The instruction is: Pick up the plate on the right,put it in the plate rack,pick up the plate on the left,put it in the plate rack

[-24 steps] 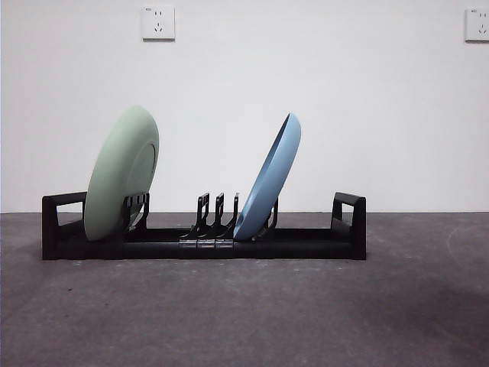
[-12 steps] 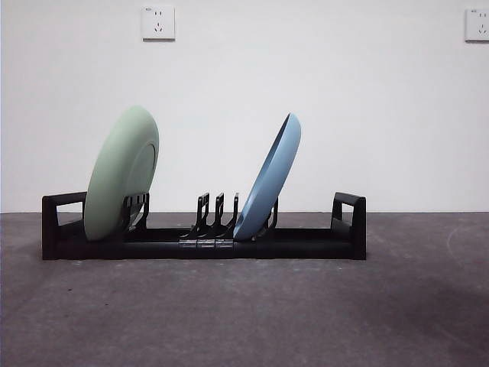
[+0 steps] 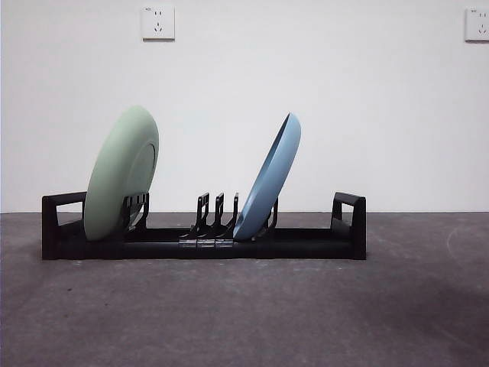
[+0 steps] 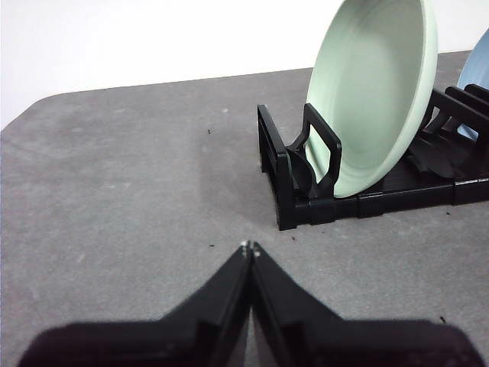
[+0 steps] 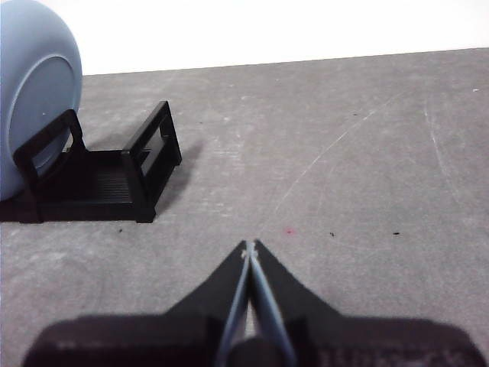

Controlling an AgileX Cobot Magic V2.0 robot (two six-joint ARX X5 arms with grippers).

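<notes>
The long black plate rack (image 3: 306, 243) lies across the table. A pale green plate (image 3: 121, 174) stands tilted in its left end, and a blue plate (image 3: 269, 177) leans in a slot right of the middle. Neither arm shows in the front view. My left gripper (image 4: 250, 248) is shut and empty, held back from the rack's left end (image 4: 284, 180), with the green plate (image 4: 374, 88) beyond it. Shut and empty as well, my right gripper (image 5: 250, 246) hovers over bare table off the rack's right end (image 5: 149, 160), where the blue plate (image 5: 34, 84) shows.
Several empty upright dividers (image 3: 216, 215) stand between the two plates. A white wall with two sockets (image 3: 158, 22) rises behind the grey table (image 3: 244, 313).
</notes>
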